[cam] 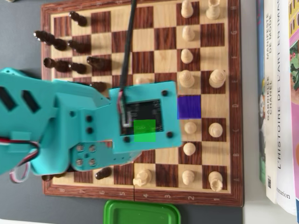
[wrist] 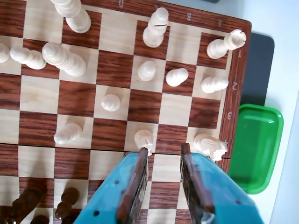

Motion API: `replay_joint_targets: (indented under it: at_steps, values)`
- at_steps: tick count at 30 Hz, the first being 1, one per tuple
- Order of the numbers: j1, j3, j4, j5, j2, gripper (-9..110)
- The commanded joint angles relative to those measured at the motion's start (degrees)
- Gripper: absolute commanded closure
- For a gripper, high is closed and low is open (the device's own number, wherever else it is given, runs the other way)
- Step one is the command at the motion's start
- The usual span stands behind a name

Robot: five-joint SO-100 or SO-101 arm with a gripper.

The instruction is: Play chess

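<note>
The wooden chessboard [wrist: 235,88] fills the wrist view. My teal gripper [wrist: 164,153] with brown pads is open and empty, low over the board. A white piece [wrist: 144,138] stands just at the tip of the left finger, outside the gap. A white knight [wrist: 211,145] stands just right of the right finger. More white pieces, such as a pawn [wrist: 110,102], stand further ahead. In the overhead view the arm [cam: 93,126] covers the board's middle and hides the jaws. A blue square [cam: 189,106] and a green square [cam: 144,130] are marked there.
Dark pieces [cam: 60,44] crowd the board's upper left in the overhead view and show at the wrist view's bottom left [wrist: 65,205]. A green tray [wrist: 257,144] lies beside the board, also seen overhead [cam: 141,212]. Books [cam: 280,93] lie at the right.
</note>
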Motion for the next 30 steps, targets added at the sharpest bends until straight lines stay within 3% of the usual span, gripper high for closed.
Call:
replay_joint_targets:
  at_steps: [1, 15, 24, 30]
  values:
    - [-0.2, 2.6, -3.2, 2.3, 6.6, 90]
    - [-2.5, 26.9, -29.0, 4.6, 30.1, 90]
    - [-5.1, 38.8, -52.4, 4.8, 39.4, 90]
    - [-4.9, 46.1, -65.2, 13.5, 45.4, 90]
